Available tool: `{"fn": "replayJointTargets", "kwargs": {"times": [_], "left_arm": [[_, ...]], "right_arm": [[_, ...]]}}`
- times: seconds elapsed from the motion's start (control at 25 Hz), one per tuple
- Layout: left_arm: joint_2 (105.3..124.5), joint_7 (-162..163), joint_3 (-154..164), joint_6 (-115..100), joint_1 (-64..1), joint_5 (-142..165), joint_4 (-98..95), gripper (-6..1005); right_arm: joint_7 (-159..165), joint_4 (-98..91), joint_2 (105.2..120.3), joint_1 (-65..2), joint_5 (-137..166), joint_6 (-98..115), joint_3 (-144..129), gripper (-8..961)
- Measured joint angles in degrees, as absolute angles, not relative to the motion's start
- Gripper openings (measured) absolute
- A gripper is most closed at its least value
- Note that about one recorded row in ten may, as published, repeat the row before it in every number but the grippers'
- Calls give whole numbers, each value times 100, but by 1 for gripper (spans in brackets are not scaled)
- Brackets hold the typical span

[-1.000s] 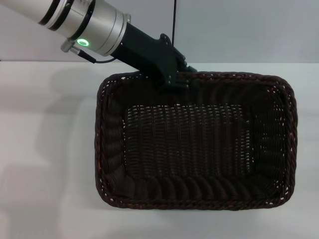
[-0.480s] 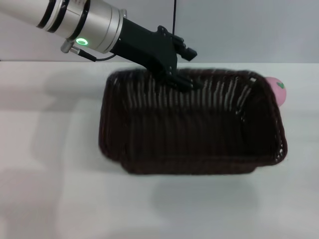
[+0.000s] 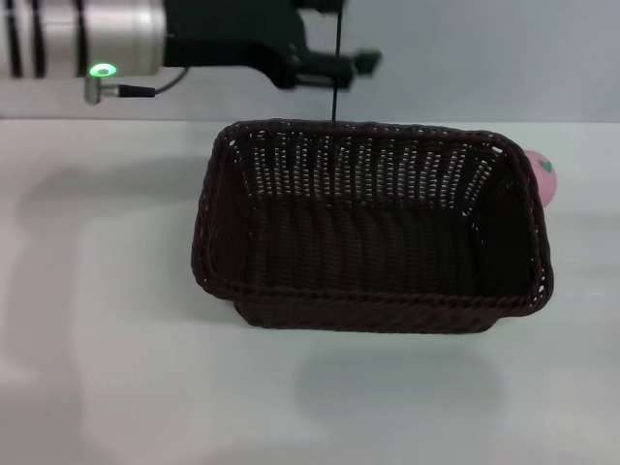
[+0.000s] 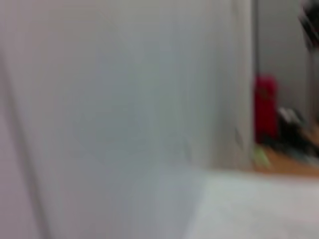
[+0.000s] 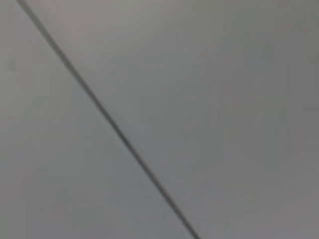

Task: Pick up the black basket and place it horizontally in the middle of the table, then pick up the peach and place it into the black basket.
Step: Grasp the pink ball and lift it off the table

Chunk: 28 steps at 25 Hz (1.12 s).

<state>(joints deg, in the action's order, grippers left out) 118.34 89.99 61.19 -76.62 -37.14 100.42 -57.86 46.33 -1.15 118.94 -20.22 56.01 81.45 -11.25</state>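
Observation:
The black basket rests flat on the white table, long side across, opening up, and it is empty. The pink peach sits on the table just behind the basket's far right corner, partly hidden by the rim. My left gripper hangs above and behind the basket's far rim, apart from it, open and empty. The left wrist view shows a blurred wall and table edge. My right gripper is out of view; its wrist view shows a plain grey surface with a dark line.
A thin dark seam runs down the back wall behind the basket. Bare tabletop lies to the left of the basket and in front of it. A red object stands far off in the left wrist view.
The basket was tilted in my left gripper's hold, then came down flat on the table. The gripper let go of the far rim and rose up and back. The peach came into sight.

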Motion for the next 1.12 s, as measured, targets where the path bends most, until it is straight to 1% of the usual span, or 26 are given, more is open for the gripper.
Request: {"fn": "replayJointTargets", "kwargs": {"times": [0.24,0.32,0.36,0.4,0.44,0.52,0.56,0.6,0.64,0.68,0.72,0.76,0.8,0.92,0.96,1.0,1.04,1.08,1.12], "left_arm": [[11854,7234,6169,-7362,-2670,7122,-4881,834],[11854,7234,6169,-7362,-2670,7122,-4881,834],[11835,6400,6155,-7743,-2448,5801,-4028,834],[11835,6400,6155,-7743,-2448,5801,-4028,834],[11829,5978,6129,-8084,-2393,5273,-3573,834],[11829,5978,6129,-8084,-2393,5273,-3573,834],[11829,5978,6129,-8084,-2393,5273,-3573,834],[11823,5469,6100,-8521,-2325,4694,-2916,834],[11823,5469,6100,-8521,-2325,4694,-2916,834],[11815,4942,6047,-8876,-2196,4151,-2329,834],[11815,4942,6047,-8876,-2196,4151,-2329,834],[11813,4908,5987,-8887,-2165,4118,-2287,834],[11813,4908,5987,-8887,-2165,4118,-2287,834],[11808,4901,5734,-8934,-2041,4094,-2252,834],[11801,4895,5648,-8945,-2005,4089,-2247,834],[11801,4895,5648,-8945,-2005,4089,-2247,834],[11796,4894,5591,-8946,-1991,4084,-2240,834],[11795,4892,5538,-8947,-1983,4081,-2222,834],[11795,4891,5486,-8948,-1975,4078,-2200,834]], "right_arm": [[4650,-666,11869,-1842,6590,8332,-1124,563],[4839,-966,11866,-1773,6955,8403,-1124,563],[5230,-1358,11863,-1721,7359,8420,-1125,562],[5230,-1358,11863,-1721,7359,8420,-1125,562],[5520,-1590,11850,-1712,7613,8427,-1125,562],[6205,-2149,11818,-1702,8262,8485,-1124,562],[6955,-2728,11771,-1730,8940,8607,-1124,563],[7423,-3056,11733,-1769,9368,8715,-1125,563],[7792,-3277,11688,-1810,9690,8814,-1126,563],[8176,-3511,11632,-1854,10028,8931,-1126,563],[8176,-3511,11632,-1854,10028,8931,-1126,563],[8864,-3946,11512,-1969,10647,9187,-1124,563],[8864,-3946,11512,-1969,10647,9187,-1124,562],[9825,-4654,11392,-2201,11632,9475,-1142,562],[10441,-5061,11320,-2402,12331,9558,-1239,562],[10441,-5061,11320,-2402,12331,9558,-1239,562],[10724,-5198,11281,-2508,12693,9574,-1306,562],[11232,-5334,11199,-2735,13258,9566,-1451,562],[11232,-5334,11199,-2735,13258,9566,-1451,562]]}}
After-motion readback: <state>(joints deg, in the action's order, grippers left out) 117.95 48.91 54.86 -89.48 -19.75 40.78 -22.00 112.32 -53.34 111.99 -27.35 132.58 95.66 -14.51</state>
